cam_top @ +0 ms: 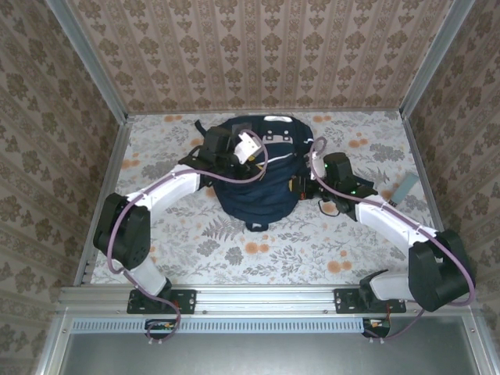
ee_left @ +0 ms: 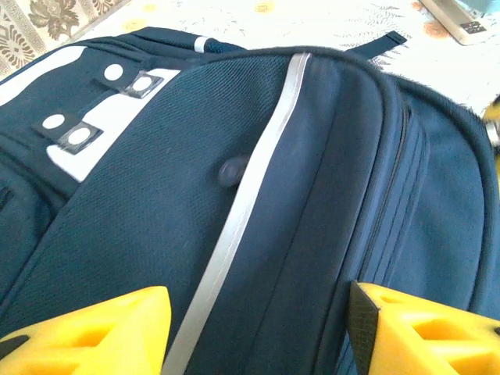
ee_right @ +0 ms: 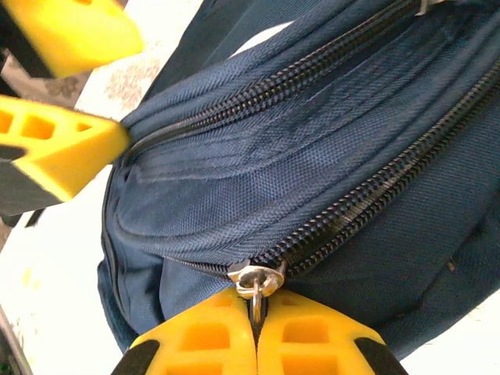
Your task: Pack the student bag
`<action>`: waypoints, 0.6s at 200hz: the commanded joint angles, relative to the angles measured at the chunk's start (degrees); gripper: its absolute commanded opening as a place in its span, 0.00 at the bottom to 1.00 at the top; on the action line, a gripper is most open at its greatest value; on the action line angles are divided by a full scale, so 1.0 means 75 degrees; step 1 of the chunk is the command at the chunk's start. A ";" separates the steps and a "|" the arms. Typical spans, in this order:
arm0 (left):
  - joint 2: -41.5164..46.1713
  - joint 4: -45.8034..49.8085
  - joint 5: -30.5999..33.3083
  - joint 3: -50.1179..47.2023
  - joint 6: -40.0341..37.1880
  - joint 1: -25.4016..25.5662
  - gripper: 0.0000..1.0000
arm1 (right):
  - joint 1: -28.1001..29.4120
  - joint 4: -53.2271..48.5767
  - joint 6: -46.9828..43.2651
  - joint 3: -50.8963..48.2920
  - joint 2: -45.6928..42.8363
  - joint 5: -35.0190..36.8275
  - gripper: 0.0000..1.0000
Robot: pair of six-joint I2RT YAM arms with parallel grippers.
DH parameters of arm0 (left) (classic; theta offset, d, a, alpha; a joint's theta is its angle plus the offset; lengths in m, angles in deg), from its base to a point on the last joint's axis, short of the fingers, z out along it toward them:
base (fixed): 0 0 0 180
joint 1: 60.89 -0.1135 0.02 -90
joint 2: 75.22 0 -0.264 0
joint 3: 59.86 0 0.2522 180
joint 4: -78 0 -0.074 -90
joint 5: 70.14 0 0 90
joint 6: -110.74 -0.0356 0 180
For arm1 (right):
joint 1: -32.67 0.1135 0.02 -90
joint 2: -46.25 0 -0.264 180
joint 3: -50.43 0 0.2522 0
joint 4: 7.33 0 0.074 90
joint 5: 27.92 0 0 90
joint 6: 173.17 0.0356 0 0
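Observation:
The student bag (cam_top: 258, 183), a navy backpack with a white reflective stripe (ee_left: 250, 187), lies flat in the middle of the table. My left gripper (cam_top: 244, 148) hovers over the bag's upper left part. It is open (ee_left: 258, 312), and its yellow fingers (ee_left: 101, 328) straddle the stripe and a seam. My right gripper (cam_top: 301, 186) is at the bag's right side, shut (ee_right: 256, 305) on the metal zipper pull (ee_right: 256, 280) of the lower zipper. The left gripper's yellow fingers (ee_right: 62, 141) show beyond the bag's end in the right wrist view.
A flat grey-blue device (cam_top: 405, 188) lies on the floral tabletop to the right of the bag, also seen as a grey keypad device (ee_left: 462, 19). Patterned walls and metal posts (cam_top: 109, 133) enclose the table on three sides.

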 commanded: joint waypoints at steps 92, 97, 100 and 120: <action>0.0114 0.0588 -0.0777 -0.0565 -0.2209 0.0068 0.62 | -0.1039 -0.0298 0.0174 0.0875 0.0043 -0.0112 0.00; 0.0072 0.0681 -0.0740 -0.0534 -0.2307 0.0105 0.62 | -0.1034 -0.0312 0.0174 0.0887 0.0054 -0.0125 0.00; 0.0039 0.0719 -0.0707 -0.0523 -0.2341 0.0128 0.61 | -0.1037 -0.0315 0.0166 0.0894 0.0064 -0.0110 0.00; -0.0147 0.0791 -0.0235 -0.0460 -0.2543 0.0337 0.60 | -0.1063 -0.0381 0.0152 0.0978 0.0145 -0.0120 0.00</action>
